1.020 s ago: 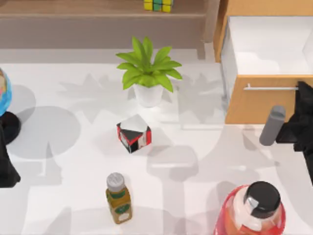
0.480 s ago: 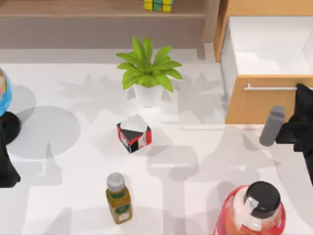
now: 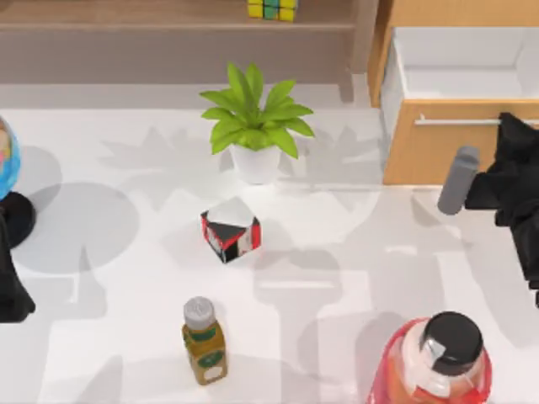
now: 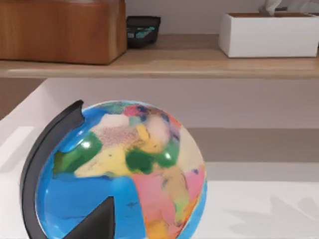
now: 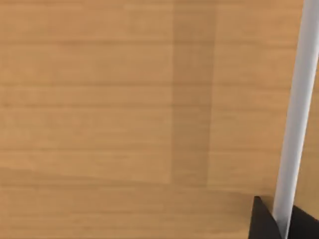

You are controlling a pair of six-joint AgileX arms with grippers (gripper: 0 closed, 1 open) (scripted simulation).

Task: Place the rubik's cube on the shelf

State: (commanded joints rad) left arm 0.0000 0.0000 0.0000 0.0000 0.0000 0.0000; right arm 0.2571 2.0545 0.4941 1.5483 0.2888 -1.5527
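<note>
1. Since the rubik's cube [image 3: 271,9] already sits on the shelf [image 3: 168,15] at the far edge of the top view, the placing part looks done, and the step in hand seems to be the drawer [image 3: 459,139] at the table's right.
2. The right gripper [image 3: 505,143] is up against the drawer front, right at the silver bar handle [image 3: 459,121]. In the right wrist view the handle [image 5: 296,119] runs past a dark fingertip [image 5: 264,221], with wood grain just behind it. I honestly can't tell whether the pincer is pinched on the bar or just resting by it.
3. My take on doing this well: push straight along the drawer's own slide line, no sideways drift, so the front goes in square. Keep contact low-force, since the unit could shift on the table.
4. Watch the big red jar [image 3: 438,362] near the right arm, plus the potted plant [image 3: 255,126].
5. The left arm [image 3: 10,278] sits parked at the table's left edge beside the globe [image 4: 117,174]; no idea about its pincer either.
</note>
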